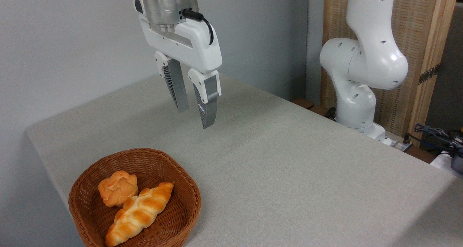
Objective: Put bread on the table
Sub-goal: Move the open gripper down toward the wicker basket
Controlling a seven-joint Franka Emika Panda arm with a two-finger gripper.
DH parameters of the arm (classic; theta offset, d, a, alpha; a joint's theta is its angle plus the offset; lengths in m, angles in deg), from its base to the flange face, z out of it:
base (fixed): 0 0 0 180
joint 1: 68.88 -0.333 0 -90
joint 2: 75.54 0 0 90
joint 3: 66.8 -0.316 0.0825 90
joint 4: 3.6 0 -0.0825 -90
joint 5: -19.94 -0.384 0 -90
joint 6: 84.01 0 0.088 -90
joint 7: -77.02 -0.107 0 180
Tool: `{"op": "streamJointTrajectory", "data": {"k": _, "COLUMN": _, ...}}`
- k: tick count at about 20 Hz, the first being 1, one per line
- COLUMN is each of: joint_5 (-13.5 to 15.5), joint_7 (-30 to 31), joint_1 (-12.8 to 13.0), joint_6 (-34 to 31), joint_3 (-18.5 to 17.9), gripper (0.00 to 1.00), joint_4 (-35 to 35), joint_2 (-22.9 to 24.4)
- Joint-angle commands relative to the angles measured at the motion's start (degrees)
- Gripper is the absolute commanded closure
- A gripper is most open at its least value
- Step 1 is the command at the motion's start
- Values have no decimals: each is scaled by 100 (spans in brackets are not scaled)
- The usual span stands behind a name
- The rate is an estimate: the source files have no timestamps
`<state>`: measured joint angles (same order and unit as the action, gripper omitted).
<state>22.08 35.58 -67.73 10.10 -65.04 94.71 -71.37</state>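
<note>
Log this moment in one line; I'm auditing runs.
gripper open, empty, above table | bread in basket touching braided loaf | not grasped

A plain grey wall (72,41) stands behind. On the right is a wooden panel (416,30), with dark cables (434,133) lying low beside it

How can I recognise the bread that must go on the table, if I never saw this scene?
Look at the brown wicker basket at the near left corner of the grey table. Two breads lie in it, touching. Take the small round bread with a knotted top, at the left, not the long braided loaf.
</note>
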Motion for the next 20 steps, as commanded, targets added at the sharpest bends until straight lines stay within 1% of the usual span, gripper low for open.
{"op": "streamJointTrajectory", "data": {"k": 1, "joint_5": 129, "joint_7": 48, "joint_1": 8, "joint_6": 222, "joint_3": -26, "gripper": 0, "joint_4": 163, "joint_2": 145}}
{"op": "streamJointTrajectory", "data": {"k": 4, "joint_5": 129, "joint_7": 40, "joint_1": 8, "joint_6": 327, "joint_3": -26, "gripper": 0, "joint_4": 171, "joint_2": 154}}
{"op": "streamJointTrajectory", "data": {"k": 7, "joint_5": 129, "joint_7": 39, "joint_1": 8, "joint_6": 730, "joint_3": 61, "gripper": 0, "joint_4": 381, "joint_2": 250}}
{"op": "streamJointTrajectory", "data": {"k": 9, "joint_5": 129, "joint_7": 31, "joint_1": 8, "joint_6": 1413, "joint_3": 106, "gripper": 0, "joint_4": 845, "joint_2": 469}}
{"op": "streamJointTrajectory", "data": {"k": 11, "joint_5": 164, "joint_7": 31, "joint_1": 8, "joint_6": 2204, "joint_3": 272, "gripper": 0, "joint_4": 1338, "joint_2": 637}}
{"op": "streamJointTrajectory", "data": {"k": 13, "joint_5": 164, "joint_7": 31, "joint_1": 8, "joint_6": 2794, "joint_3": 316, "gripper": 0, "joint_4": 1734, "joint_2": 777}}
{"op": "streamJointTrajectory", "data": {"k": 15, "joint_5": 164, "joint_7": 22, "joint_1": 8, "joint_6": 3322, "joint_3": 396, "gripper": 0, "joint_4": 1919, "joint_2": 769}}
{"op": "streamJointTrajectory", "data": {"k": 17, "joint_5": 155, "joint_7": 4, "joint_1": 8, "joint_6": 4059, "joint_3": 404, "gripper": 0, "joint_4": 2191, "joint_2": 743}}
{"op": "streamJointTrajectory", "data": {"k": 18, "joint_5": 86, "joint_7": 4, "joint_1": 8, "joint_6": 4376, "joint_3": 405, "gripper": 0, "joint_4": 2349, "joint_2": 717}}
{"op": "streamJointTrajectory", "data": {"k": 19, "joint_5": 76, "joint_7": 4, "joint_1": 8, "joint_6": 4562, "joint_3": 405, "gripper": 0, "joint_4": 2412, "joint_2": 699}}
{"op": "streamJointTrajectory", "data": {"k": 20, "joint_5": 67, "joint_7": -4, "joint_1": 8, "joint_6": 4590, "joint_3": 405, "gripper": 0, "joint_4": 2439, "joint_2": 690}}
